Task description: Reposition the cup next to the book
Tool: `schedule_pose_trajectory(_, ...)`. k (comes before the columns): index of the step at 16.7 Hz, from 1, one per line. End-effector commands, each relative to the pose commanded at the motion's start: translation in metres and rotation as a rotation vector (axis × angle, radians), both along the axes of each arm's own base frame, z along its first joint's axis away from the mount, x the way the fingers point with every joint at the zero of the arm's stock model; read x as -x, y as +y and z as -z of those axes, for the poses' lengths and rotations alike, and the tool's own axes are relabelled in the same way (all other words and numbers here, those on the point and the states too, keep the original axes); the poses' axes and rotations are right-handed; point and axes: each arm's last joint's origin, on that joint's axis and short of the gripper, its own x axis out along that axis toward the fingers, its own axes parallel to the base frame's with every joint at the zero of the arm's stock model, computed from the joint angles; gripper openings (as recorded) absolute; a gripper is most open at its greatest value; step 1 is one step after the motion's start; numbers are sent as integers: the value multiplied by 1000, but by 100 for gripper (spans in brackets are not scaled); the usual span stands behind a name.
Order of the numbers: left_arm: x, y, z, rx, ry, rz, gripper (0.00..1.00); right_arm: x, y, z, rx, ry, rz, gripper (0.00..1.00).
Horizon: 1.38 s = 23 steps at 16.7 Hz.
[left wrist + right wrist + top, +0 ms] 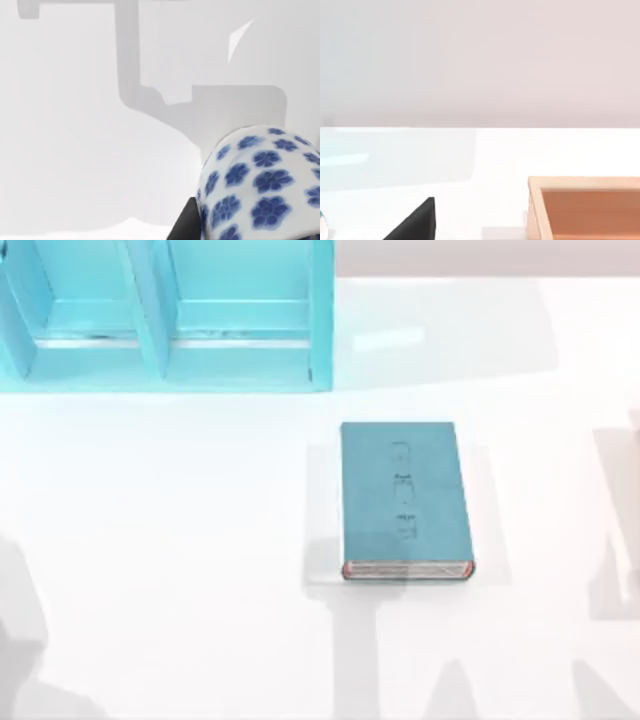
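Observation:
The book [405,498] lies flat right of the table's middle, teal cover up, with its pale, red-trimmed page edge toward the front. In the left wrist view the cup [260,185], white with blue flowers, looms very close. My left gripper [250,236] is shut on it, and one dark finger [184,226] presses its side while the other is hidden behind it. The white table lies farther off beneath it. A dark piece of my right gripper [415,222] shows over the white table in the right wrist view.
A light-blue shelf unit [165,315] stands at the table's back left. In the right wrist view an open wooden box [585,207] sits on the table. Arm shadows fall along the table's front and right side.

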Motion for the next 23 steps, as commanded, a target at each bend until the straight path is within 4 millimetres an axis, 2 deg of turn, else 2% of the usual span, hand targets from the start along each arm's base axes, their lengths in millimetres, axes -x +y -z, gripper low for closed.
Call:
schedule_pose_trajectory(6,0,0,-2,-2,-3,3,0,0,0,0,0,0,0,100)
schedule_pose_trajectory(14,0,0,-49,1,2,3,0,0,0,0,0,0,0,100)
schedule_pose_trajectory(20,-2,0,-49,2,1,-2,0,0,0,0,0,0,0,100)
schedule_pose_trajectory(23,-16,-4,-55,0,-2,-54,0,0,0,0,0,0,0,100)
